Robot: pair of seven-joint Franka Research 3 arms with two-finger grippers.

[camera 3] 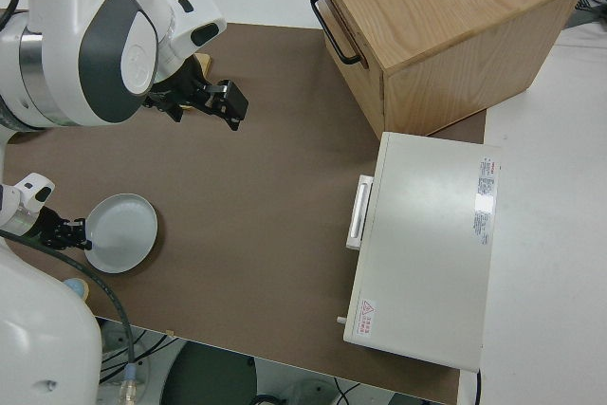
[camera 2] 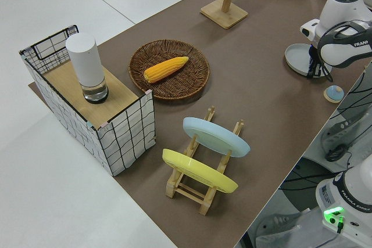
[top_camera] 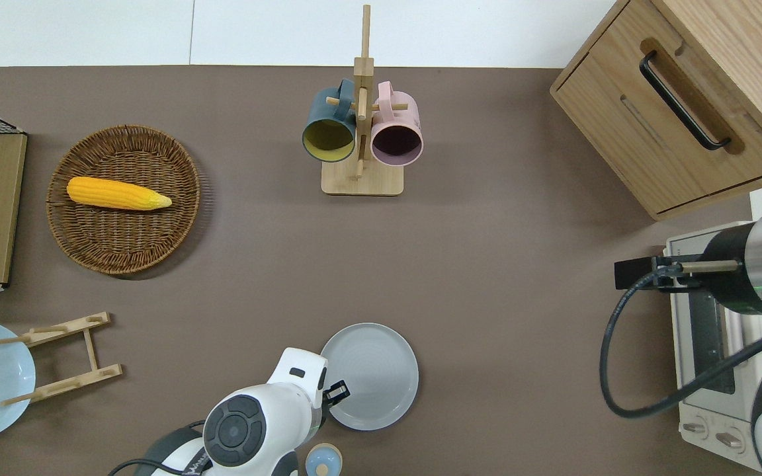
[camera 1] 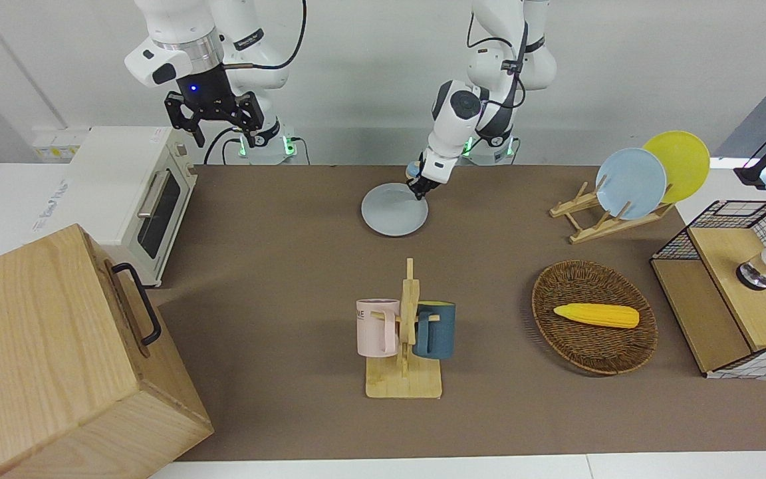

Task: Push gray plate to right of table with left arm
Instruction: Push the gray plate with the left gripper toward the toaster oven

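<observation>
**Desk:** Where did the gray plate [top_camera: 374, 373] lie on the table [top_camera: 500, 264]?

**Photographer:** It lay flat near the robots' edge, about midway along the table's length and close to a small round blue-and-wood object. The wooden mug rack [top_camera: 361, 142], with a dark teal mug [top_camera: 329, 129] and a pink mug [top_camera: 395, 132] hung on it, stood farther from the robots.

**Desk:** And the arms?

**Photographer:** The left arm [camera 1: 453, 116] had its left gripper [top_camera: 336, 394] down at the plate's rim, on the side toward the left arm's end of the table. Its fingers were pressed together. The right arm was parked, the fingers of the right gripper [camera 1: 213, 113] standing apart and holding nothing.

**Desk:** What else was in shot?

**Photographer:** At the left arm's end a wicker basket [top_camera: 123, 254] held a corn cob [top_camera: 116, 194], and a wooden plate rack [camera 1: 596, 216] carried a sky-blue plate [camera 1: 630, 183] and a yellow plate [camera 1: 682, 159] on edge. At the right arm's end stood a white toaster oven [camera 1: 133, 193] and a wooden cabinet [camera 1: 57, 359] with a black handle.
</observation>
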